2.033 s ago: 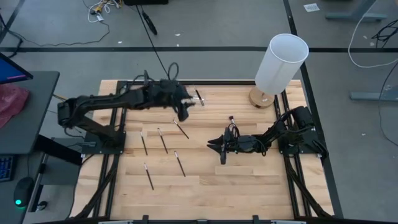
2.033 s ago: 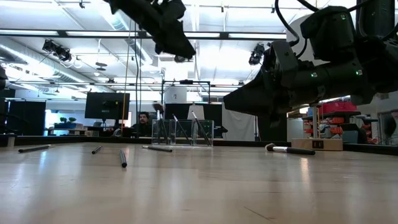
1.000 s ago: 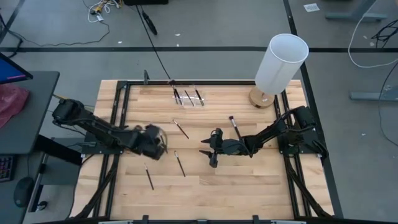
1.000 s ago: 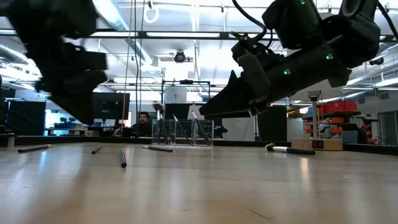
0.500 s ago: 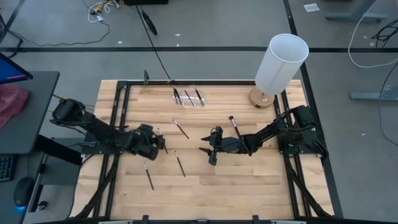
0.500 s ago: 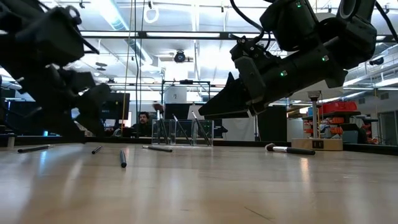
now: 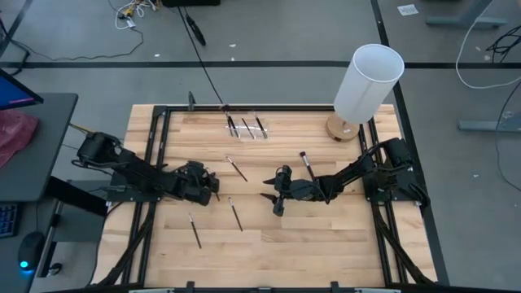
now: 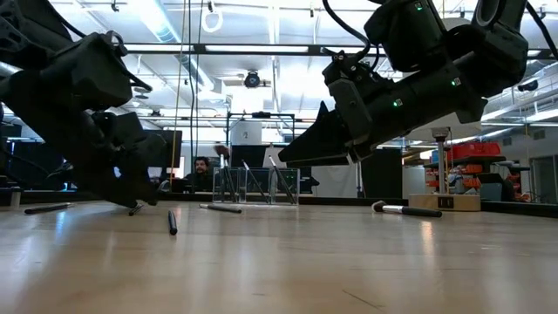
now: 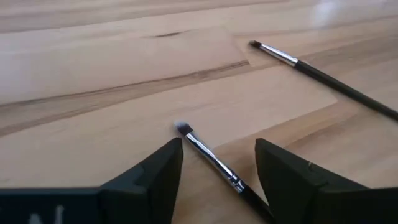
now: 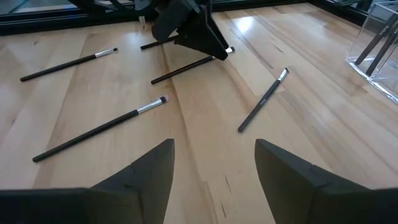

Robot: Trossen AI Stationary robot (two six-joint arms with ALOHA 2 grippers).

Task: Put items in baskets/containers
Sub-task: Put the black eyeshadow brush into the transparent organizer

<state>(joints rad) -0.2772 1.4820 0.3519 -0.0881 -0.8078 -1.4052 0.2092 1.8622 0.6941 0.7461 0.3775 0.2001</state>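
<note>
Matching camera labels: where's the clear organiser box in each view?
High view: organiser box at the table's far edge, near the middle.
Low view: centre, at the back of the table.
Left wrist view: not in it.
Right wrist view: cut off by the frame edge.
Shared landmark: left tool, also seen at.

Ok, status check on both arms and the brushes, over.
Left gripper low, jaws open astride a makeup brush, not gripped. Right gripper hovering mid-table, jaws open, empty. Organiser box holds brushes; path clear.
</note>
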